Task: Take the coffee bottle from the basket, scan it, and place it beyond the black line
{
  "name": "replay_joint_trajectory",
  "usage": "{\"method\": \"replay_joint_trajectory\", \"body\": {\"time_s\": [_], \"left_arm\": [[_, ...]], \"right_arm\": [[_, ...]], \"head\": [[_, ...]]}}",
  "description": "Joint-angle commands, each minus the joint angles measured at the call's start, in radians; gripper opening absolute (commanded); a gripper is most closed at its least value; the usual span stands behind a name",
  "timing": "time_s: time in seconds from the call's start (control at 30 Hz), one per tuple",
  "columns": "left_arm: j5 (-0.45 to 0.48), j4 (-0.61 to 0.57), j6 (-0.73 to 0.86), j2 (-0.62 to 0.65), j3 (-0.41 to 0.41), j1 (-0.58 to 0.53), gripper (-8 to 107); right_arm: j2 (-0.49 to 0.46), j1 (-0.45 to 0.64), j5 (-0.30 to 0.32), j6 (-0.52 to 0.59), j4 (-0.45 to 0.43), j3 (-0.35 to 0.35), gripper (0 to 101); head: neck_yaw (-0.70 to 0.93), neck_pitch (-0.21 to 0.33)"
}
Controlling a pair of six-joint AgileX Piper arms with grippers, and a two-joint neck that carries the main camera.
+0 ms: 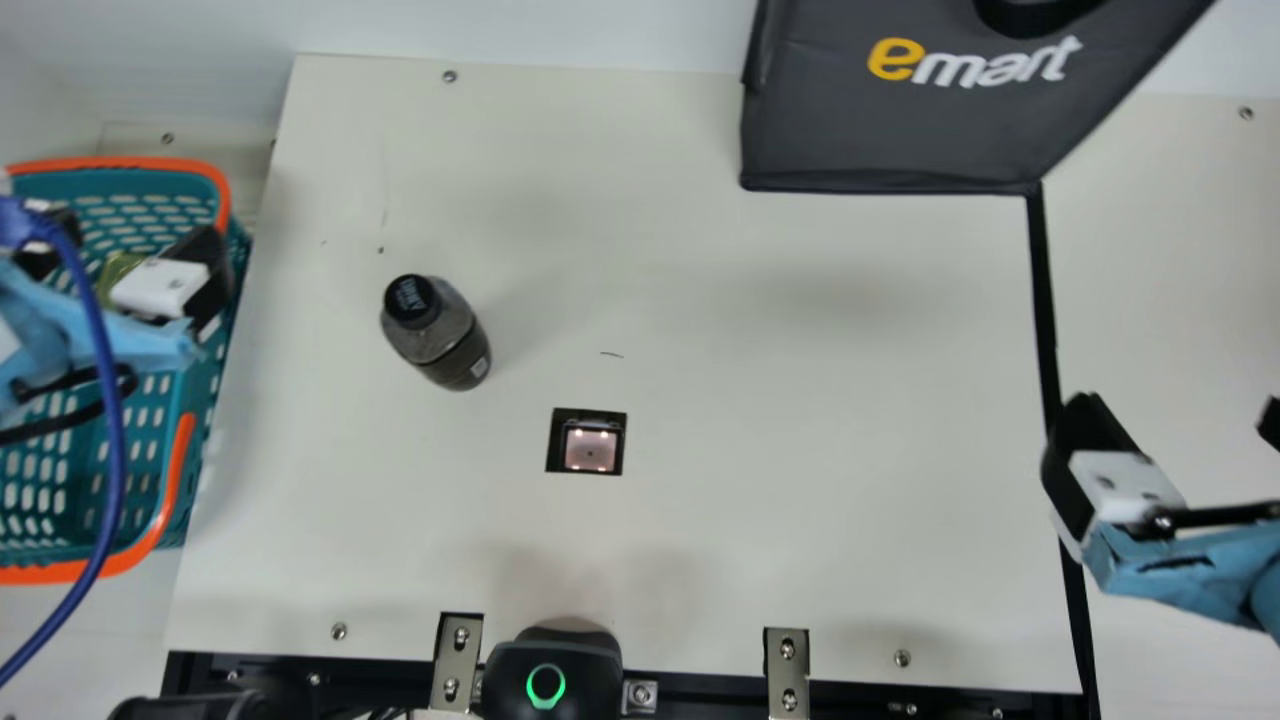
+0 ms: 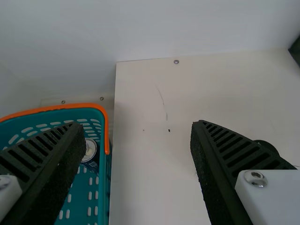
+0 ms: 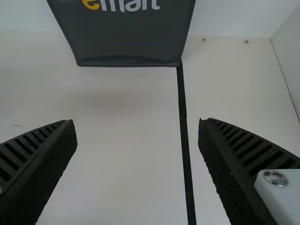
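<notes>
the bottle (image 1: pixel 437 335) stood upright between the table's (image 1: pixel 750 560) left edge and the scanner (image 1: pixel 590 447), likely put there for easy reach. the left gripper (image 2: pixel 136 123) hung over the basket (image 1: pixel 120 163), spread and empty, free for a grasp; the right gripper (image 3: pixel 136 121), also released, hung by the black line (image 3: pixel 185 140), toward the near right corner.

Basket (image 1: pixel 177 472) cut off left, bag (image 1: pixel 900 135) cropped above
</notes>
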State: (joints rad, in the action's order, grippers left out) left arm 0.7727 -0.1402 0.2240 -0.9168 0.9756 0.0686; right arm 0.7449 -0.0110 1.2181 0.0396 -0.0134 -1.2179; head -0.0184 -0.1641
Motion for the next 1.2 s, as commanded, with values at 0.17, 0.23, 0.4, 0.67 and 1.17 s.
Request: {"method": "replay_joint_trajectory", "body": {"time_s": [0.17, 0.23, 0.4, 0.67, 1.17], "left_arm": [[0.000, 0.000, 0.000, 0.000, 0.000, 0.000, 90], [0.000, 0.000, 0.000, 0.000, 0.000, 0.000, 90], [0.000, 0.000, 0.000, 0.000, 0.000, 0.000, 90], [-0.001, 0.014, -0.010, -0.004, 0.003, -0.010, 90], [-0.006, -0.003, 0.014, -0.048, 0.020, -0.049, 90]], "right_arm": [[0.000, 0.000, 0.000, 0.000, 0.000, 0.000, 91], [0.000, 0.000, 0.000, 0.000, 0.000, 0.000, 91], [0.000, 0.000, 0.000, 0.000, 0.000, 0.000, 91], [0.000, 0.000, 0.000, 0.000, 0.000, 0.000, 91], [0.000, 0.000, 0.000, 0.000, 0.000, 0.000, 91]], "head": [[-0.009, 0.026], [-0.009, 0.026], [-0.009, 0.026], [-0.009, 0.026], [-0.009, 0.026]]}}
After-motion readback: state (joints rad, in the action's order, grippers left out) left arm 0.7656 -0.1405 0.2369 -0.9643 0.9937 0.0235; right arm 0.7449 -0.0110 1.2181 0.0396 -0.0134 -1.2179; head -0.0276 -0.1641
